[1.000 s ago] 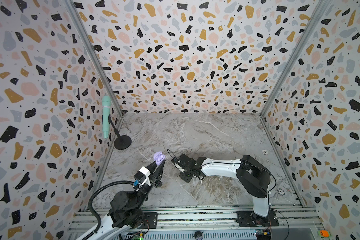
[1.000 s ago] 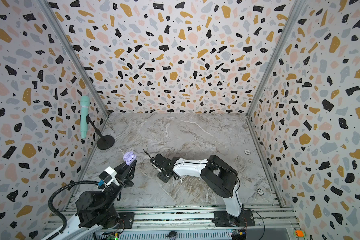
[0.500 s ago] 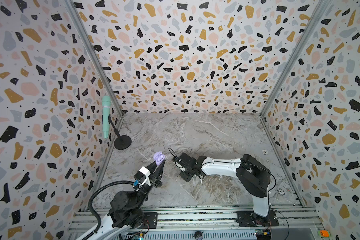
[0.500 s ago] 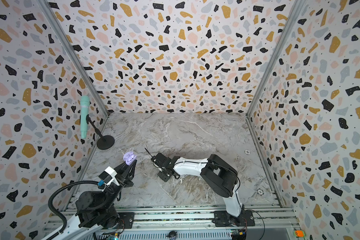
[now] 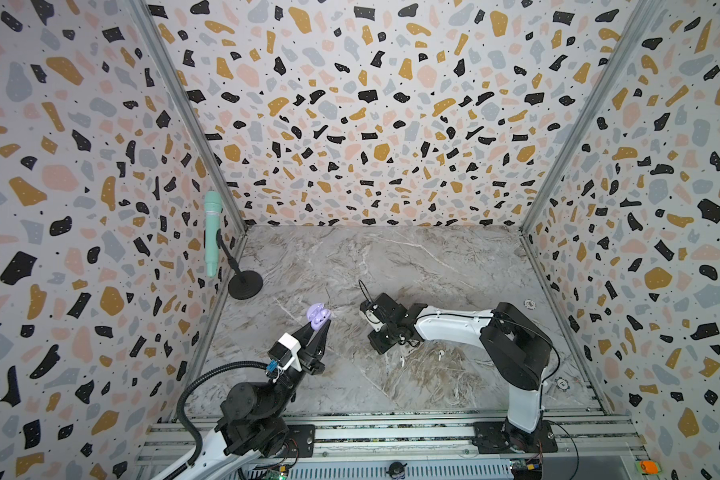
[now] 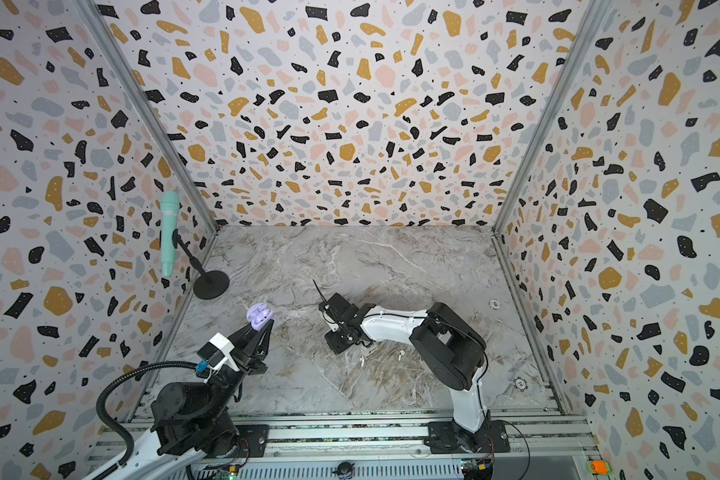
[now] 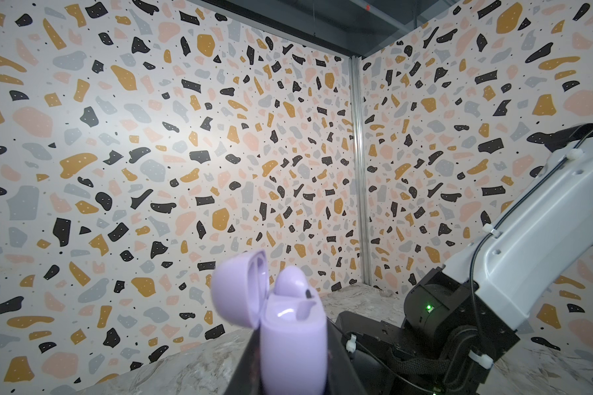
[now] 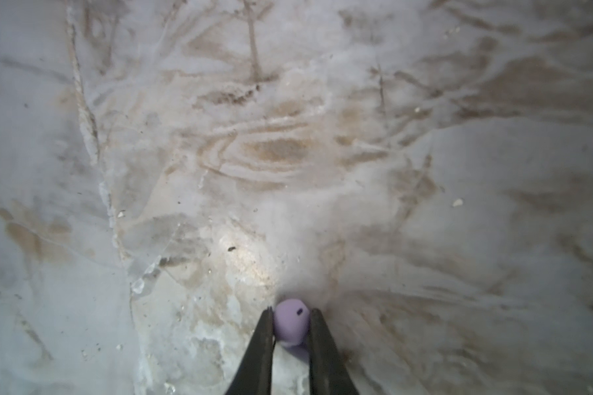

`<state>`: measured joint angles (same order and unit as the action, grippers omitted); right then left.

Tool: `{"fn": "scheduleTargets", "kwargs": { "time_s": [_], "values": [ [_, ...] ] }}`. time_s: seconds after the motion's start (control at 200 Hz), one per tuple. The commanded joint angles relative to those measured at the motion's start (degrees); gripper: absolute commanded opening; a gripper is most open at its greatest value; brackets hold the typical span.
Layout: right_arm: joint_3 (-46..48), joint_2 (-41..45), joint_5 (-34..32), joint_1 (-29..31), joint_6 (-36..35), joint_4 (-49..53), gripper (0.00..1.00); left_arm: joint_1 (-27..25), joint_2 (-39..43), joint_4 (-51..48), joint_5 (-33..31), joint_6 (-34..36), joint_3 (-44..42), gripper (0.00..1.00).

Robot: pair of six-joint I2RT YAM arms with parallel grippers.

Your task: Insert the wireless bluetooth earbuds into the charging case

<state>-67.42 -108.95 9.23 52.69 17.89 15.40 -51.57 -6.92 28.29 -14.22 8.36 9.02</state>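
A lavender earbud (image 8: pixel 290 325), pinched at the tabletop (image 8: pixel 288 154) by the right gripper (image 8: pixel 291 312), is best lifted slowly and kept aligned for the open lavender charging case (image 7: pixel 291 342) clamped aloft in the left gripper (image 5: pixel 318 329)

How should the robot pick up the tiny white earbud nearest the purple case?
Come straight down from above: the small white plastic earbud lies low on the grey marble table, leaving its top and sides free. Probably close the jaws across its narrow width; its stem direction is too small to tell.
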Motion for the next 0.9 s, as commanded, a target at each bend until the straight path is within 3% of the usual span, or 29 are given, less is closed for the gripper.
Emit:
{"fn": "scheduleTargets", "kwargs": {
  "time_s": [0.0,0.896],
  "values": [
    [2.6,2.6,5.0,-1.6,3.6,0.0,0.18,-0.4,0.1,2.2,-0.3,0.5,-0.4,0.00],
    [12.8,11.9,21.0,-9.9,9.7,-12.7,0.18,-0.4,-2.2,2.6,1.3,0.0,-0.6,0.00]
  ]
}}
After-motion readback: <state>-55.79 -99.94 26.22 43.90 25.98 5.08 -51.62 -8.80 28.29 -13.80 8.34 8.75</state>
